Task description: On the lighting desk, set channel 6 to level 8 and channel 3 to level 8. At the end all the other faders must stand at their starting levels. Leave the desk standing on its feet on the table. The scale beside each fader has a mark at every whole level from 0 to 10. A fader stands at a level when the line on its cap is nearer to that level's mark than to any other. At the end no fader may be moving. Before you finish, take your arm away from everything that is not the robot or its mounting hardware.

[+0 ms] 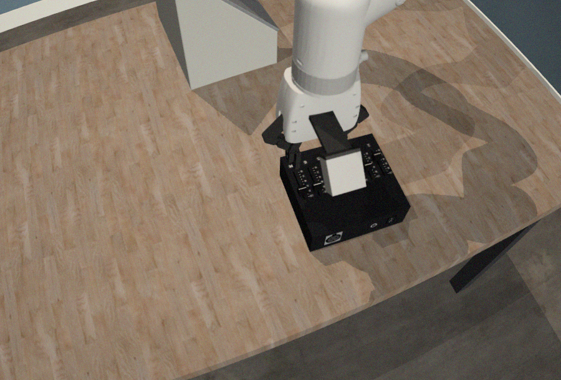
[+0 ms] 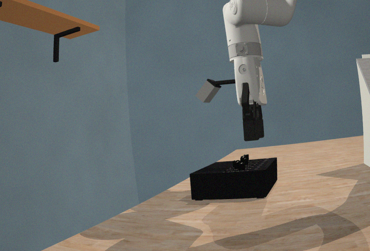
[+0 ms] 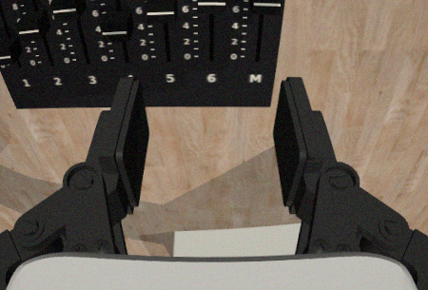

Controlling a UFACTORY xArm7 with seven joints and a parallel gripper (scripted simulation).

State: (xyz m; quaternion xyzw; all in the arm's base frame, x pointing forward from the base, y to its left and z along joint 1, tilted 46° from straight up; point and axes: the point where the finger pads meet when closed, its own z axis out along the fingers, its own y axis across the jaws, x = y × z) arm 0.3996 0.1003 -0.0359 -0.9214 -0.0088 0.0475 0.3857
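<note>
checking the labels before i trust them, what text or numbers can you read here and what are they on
"1", "2", "3", "5", "6", "M": channel labels under the faders on the lighting desk; the one under the fourth fader is hidden.
"10", "8", "6", "4", "2", "0": scale beside the channel 6 fader, and beside the others.
Rear panel markings in the top view: unreadable.

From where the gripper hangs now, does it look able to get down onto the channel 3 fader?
Probably yes. The gripper hangs open above the lighting desk, holding nothing, and nothing stands between it and the channel 3 fader. It would need to shift sideways and descend.
</note>
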